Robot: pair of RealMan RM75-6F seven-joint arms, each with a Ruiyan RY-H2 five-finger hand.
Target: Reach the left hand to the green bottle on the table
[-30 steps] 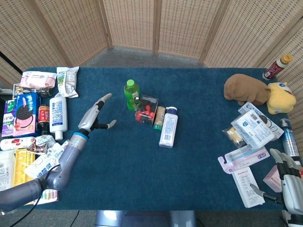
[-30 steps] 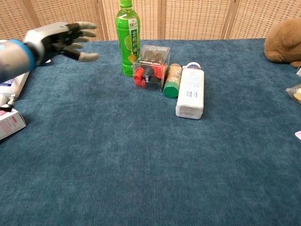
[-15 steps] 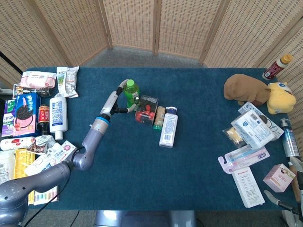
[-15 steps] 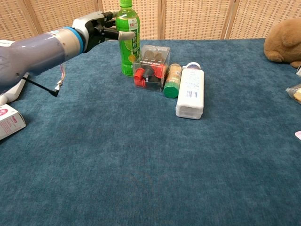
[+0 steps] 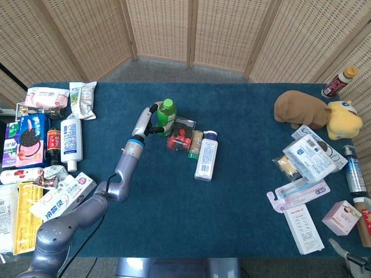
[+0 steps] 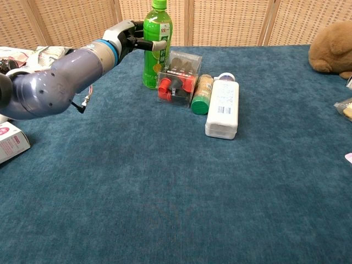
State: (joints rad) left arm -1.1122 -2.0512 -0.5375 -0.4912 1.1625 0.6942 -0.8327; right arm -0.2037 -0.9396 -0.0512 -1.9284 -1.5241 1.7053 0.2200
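Left hand point(image 6: 129, 38): fingers point(image 6: 155, 44) wrapped around the green bottle point(image 6: 155, 48), thumb across its front.
Green bottle: upright on the surface point(image 6: 165, 181), within the fingers; clear box point(image 6: 179, 78) touching its right side.
Hidden: bottle's side behind the palm.
Right hand: out of the chest view, partly visible at the head view's bottom-right corner.

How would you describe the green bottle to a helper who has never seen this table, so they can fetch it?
On the blue table, look at the small cluster near the middle of the far half, where the left hand reaches in. At the cluster's left end stands the green bottle, beside a clear box of red pieces. It is the only upright, bright green item there; the white bottle lies flat.
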